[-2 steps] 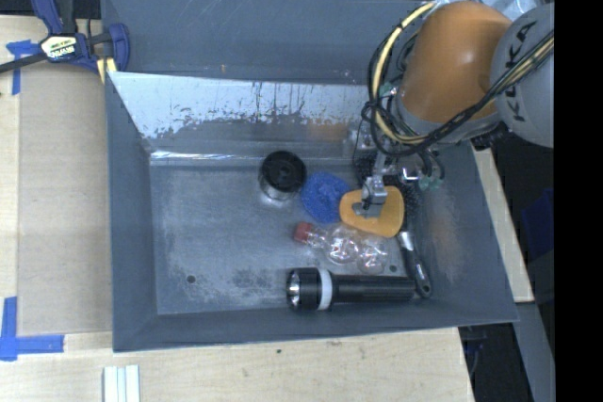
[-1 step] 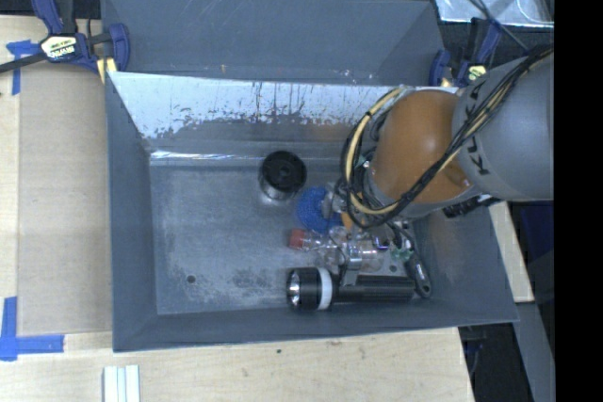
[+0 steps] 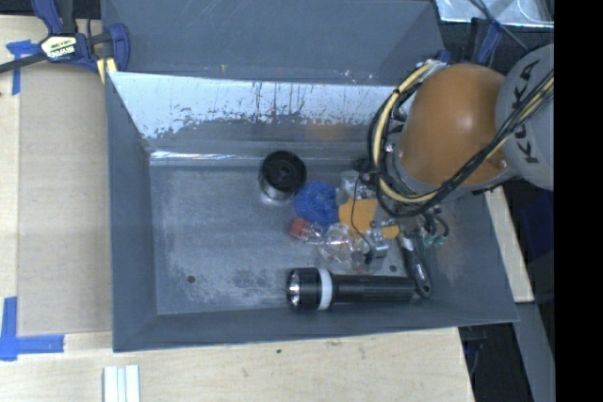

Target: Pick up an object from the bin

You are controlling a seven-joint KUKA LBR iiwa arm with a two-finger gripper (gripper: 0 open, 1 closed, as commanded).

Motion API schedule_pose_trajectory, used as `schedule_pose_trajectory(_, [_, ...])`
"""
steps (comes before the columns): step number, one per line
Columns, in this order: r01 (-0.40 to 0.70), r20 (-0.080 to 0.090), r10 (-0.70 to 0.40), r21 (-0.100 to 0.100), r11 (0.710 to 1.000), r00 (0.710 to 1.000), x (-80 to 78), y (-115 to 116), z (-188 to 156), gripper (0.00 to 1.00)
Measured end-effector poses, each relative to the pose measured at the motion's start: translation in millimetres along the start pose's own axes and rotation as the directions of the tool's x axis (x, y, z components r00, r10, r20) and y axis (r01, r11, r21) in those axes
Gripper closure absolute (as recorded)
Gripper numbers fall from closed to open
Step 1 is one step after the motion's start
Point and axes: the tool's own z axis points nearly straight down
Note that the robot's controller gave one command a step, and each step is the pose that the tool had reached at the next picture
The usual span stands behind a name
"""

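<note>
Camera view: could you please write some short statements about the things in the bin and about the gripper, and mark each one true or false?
1. A black cylinder with a pale end lies along the near wall of the bin. True.
2. The round black thing rests on top of that cylinder. False: it lies apart from it, nearer the far wall.
3. The blue thing lies between the round black thing and the gripper. True.
4. The arm reaches in from the view's left. False: it comes in from the right.
</note>
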Motion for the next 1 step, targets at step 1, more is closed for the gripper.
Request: schedule_pose_trajectory(1, [-0.585,-0.011,0.585,0.0,0.811,0.811,2.5,-21.6,36.9,0.0])
